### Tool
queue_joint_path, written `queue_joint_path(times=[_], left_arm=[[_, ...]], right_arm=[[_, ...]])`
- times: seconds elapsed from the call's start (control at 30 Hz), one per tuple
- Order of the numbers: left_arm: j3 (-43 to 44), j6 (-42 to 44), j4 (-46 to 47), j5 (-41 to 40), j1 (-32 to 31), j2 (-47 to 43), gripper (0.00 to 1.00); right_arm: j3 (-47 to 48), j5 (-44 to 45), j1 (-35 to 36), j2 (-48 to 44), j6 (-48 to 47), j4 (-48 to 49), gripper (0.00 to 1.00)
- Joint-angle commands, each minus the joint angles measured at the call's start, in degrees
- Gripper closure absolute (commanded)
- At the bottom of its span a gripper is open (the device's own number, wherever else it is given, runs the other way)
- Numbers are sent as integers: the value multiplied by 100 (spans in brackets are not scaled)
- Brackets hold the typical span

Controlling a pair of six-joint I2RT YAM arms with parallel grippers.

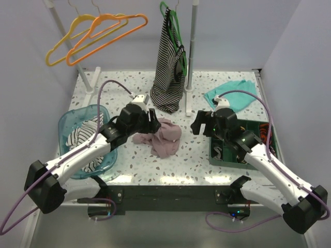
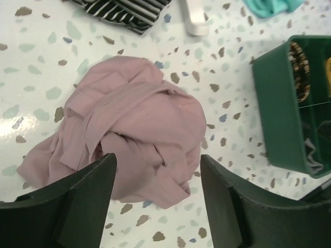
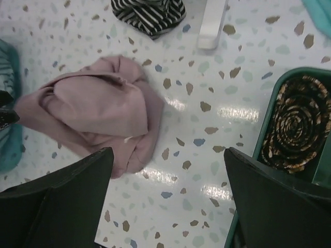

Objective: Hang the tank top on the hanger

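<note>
Tank top [image 2: 129,129]: plain mauve, crumpled in 1 heap on tabletop [image 2: 227,77]; straps indiscernible; far-left edge partly hidden behind left pincer [image 2: 158,199]; left pincer and right pincer [image 3: 168,201] released, empty.

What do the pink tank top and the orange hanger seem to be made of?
The tank top looks like soft matte knit fabric: it lies crumpled in limp folds. The hanger looks like thin smooth orange plastic, though coated wire cannot be excluded.

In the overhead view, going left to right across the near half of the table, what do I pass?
clear blue basket → pink tank top → right claw → green bin
</note>
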Motion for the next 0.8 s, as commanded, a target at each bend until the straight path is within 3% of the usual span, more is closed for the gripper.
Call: queue_joint_path(times=[0.0, 0.1, 0.27, 0.33, 0.53, 0.77], left_arm=[[-198, -160, 624, -462, 2, -82, 26], [-242, -89, 396, -629, 20, -47, 27], [-531, -264, 96, -815, 256, -117, 52], [-725, -309, 140, -613, 606, -310, 55], [-1270, -379, 114, -252, 1267, -793, 57], [-1253, -291, 52, -102, 1400, -917, 56]], right_arm=[[-397, -392, 168, 491, -3, 412, 9], [-380, -94, 624, 973, 5, 605, 10], [-90, 127, 1573, 1738, -30, 1018, 21], [-29, 197, 1959, 1985, -65, 1281, 25], [200, 372, 2637, 2775, -267, 1713, 35], [429, 592, 2805, 3462, -293, 1748, 43]])
